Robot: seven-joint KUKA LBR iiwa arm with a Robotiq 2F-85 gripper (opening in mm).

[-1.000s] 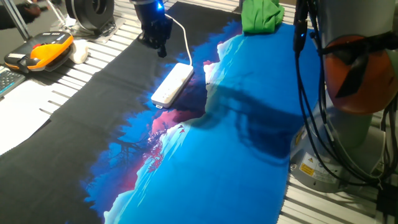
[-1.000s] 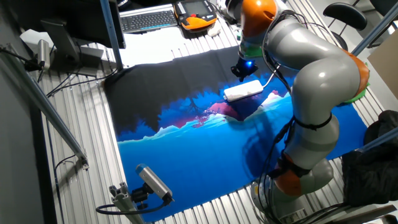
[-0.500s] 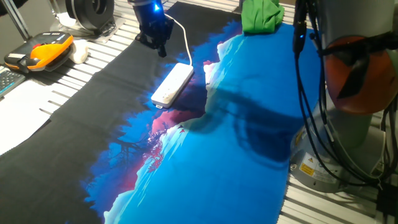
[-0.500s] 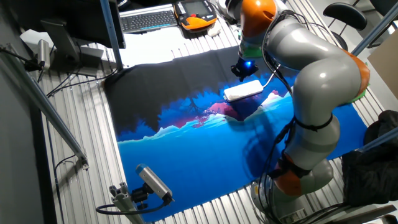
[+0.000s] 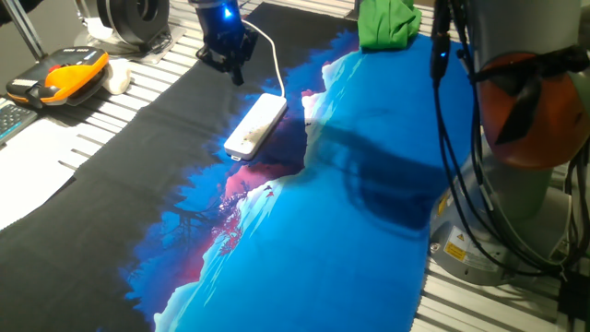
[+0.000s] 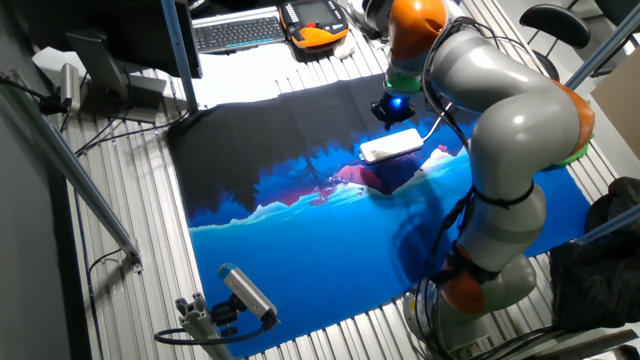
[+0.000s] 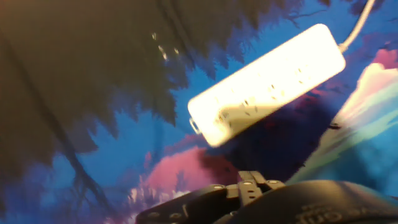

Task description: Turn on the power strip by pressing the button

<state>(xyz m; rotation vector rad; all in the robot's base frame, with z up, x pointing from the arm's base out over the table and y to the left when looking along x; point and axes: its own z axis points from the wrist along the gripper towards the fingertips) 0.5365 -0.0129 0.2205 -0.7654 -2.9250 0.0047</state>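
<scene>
The white power strip (image 5: 256, 124) lies on the black and blue cloth, its thin white cable (image 5: 277, 51) running toward the back. It also shows in the other fixed view (image 6: 391, 146) and, brightly lit, in the hand view (image 7: 267, 84). My gripper (image 5: 237, 74) hangs above the cloth just behind the strip's far end, apart from it, with a blue light on the hand; it also shows in the other fixed view (image 6: 388, 112). No view shows the fingertips clearly. The strip's button is too small to make out.
An orange-and-black device (image 5: 64, 78) lies on the slatted table at the left, near white paper (image 5: 28, 171). A green cloth (image 5: 387, 23) lies at the back. The arm's base and cables (image 5: 516, 184) stand at the right. A keyboard (image 6: 235, 33) lies at the left edge.
The gripper has turned slightly but barely moved. The strip has not moved.
</scene>
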